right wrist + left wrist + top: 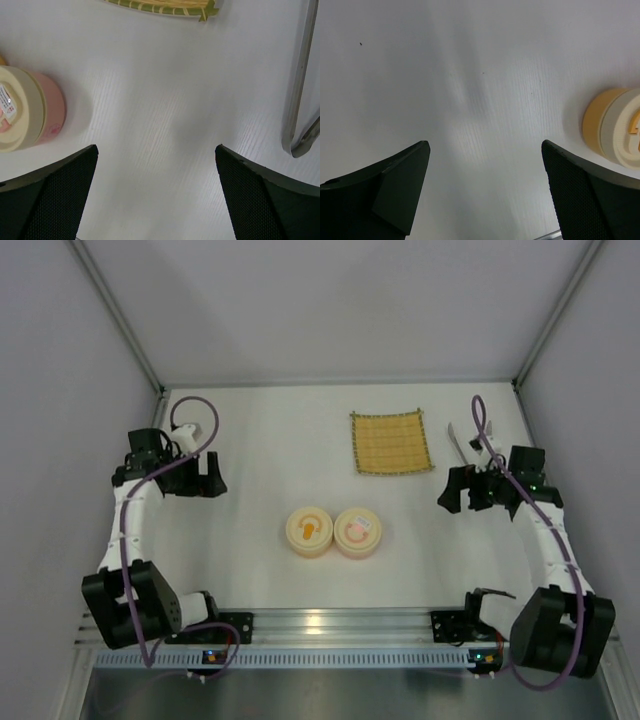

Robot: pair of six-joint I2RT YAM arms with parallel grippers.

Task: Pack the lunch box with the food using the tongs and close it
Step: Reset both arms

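The lunch box shows as two round cream-topped tubs side by side at mid-table, one orange-yellow point(309, 533) point(605, 127), one pink point(359, 532) point(35, 112). The silvery tongs point(461, 444) point(300, 80) lie at the back right, partly under the right arm, their joined end nearest my right fingers. My left gripper point(190, 484) point(485, 145) hangs open over bare table left of the tubs. My right gripper point(464, 497) point(156, 147) hangs open over bare table between the pink tub and the tongs. Neither holds anything. The food is out of view.
A yellow woven mat point(391, 443) point(165, 6) lies flat at the back, right of centre. White walls enclose the table on three sides. A metal rail point(330, 625) with both arm bases runs along the near edge.
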